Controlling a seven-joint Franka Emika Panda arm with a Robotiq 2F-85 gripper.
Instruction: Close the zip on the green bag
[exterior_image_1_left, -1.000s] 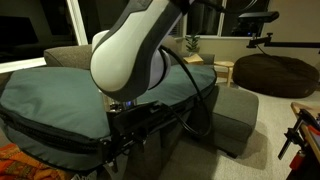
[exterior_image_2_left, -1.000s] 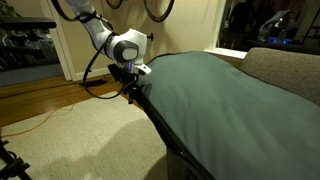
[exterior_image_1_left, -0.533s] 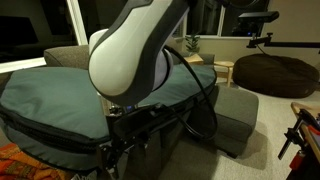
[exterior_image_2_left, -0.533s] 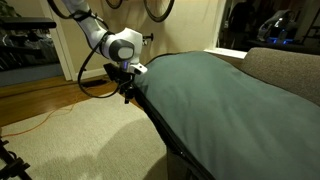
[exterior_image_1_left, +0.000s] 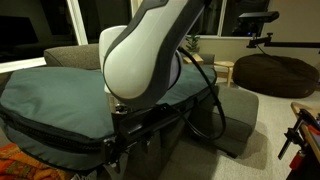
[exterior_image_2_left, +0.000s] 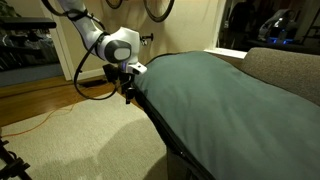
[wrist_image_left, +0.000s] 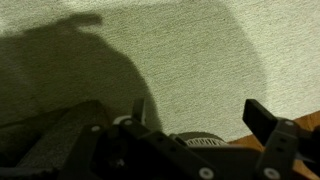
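Green bag (exterior_image_2_left: 220, 95) — on grey sofa (exterior_image_2_left: 290, 65), pale carpet (exterior_image_2_left: 70, 135)

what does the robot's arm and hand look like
The arm is built of bulky, rounded, glossy white shells, with a dark round cap on the joint near the wrist. A thick black cable loops off it. The hand is black and blocky; the wrist view shows flat, squared black fingers. No markings can be made out.
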